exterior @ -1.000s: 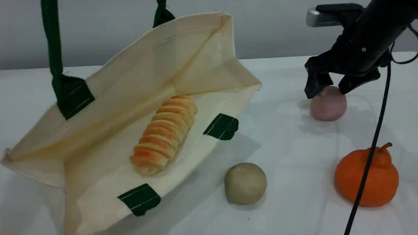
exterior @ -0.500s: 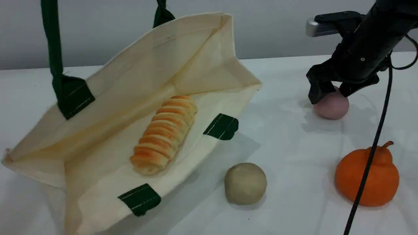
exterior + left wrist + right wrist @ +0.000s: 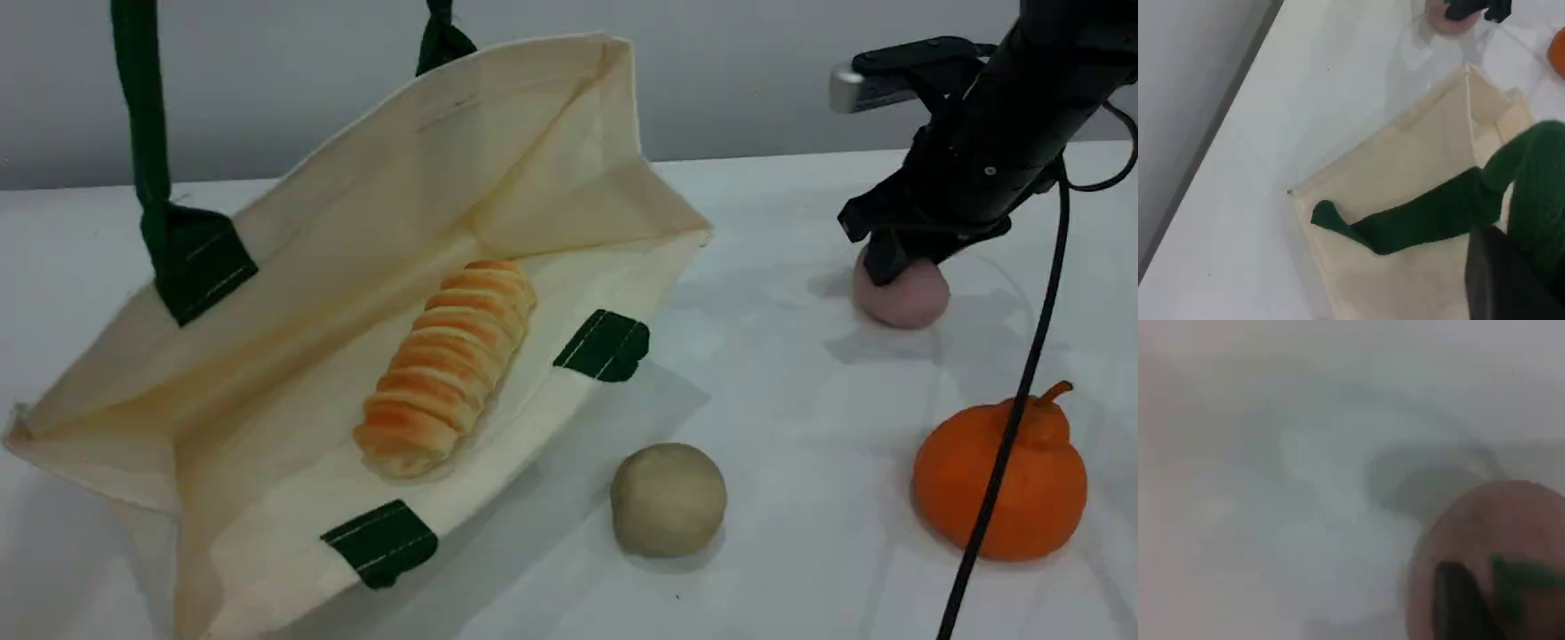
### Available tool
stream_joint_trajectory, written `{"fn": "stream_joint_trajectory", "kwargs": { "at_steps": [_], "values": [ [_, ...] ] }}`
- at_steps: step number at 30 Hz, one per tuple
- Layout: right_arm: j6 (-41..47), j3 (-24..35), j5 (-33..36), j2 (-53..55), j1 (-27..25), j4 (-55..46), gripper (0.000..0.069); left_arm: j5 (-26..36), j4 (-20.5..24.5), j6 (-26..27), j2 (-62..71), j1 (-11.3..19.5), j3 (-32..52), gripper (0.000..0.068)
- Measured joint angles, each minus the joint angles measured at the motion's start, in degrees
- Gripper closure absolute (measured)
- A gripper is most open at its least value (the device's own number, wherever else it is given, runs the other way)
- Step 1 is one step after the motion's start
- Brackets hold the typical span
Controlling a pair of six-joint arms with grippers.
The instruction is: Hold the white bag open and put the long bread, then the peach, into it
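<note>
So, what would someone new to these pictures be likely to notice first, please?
Most likely the white bag at the left of the table, lying on its side with its mouth held open by a green strap handle pulled taut upward, and the long bread resting inside it. Next, at the far right, the right gripper sits down over the peach, with an orange fruit and a beige ball nearer the camera.
</note>
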Motion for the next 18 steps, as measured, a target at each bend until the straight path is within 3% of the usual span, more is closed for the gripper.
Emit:
{"fn": "stream_joint_trajectory", "kwargs": {
  "at_steps": [10, 18],
  "values": [
    [4.6, 0.1, 3.1, -5.6, 0.0, -0.4, 0.045, 0.0, 0.0, 0.4, 0.0, 0.0, 0.0, 0.0604],
    [13.2, 0.1, 10.4, -13.5, 0.0, -8.4, 0.045, 0.0, 0.1, 0.5, 0.0, 0.0, 0.0, 0.0604]
  ]
}}
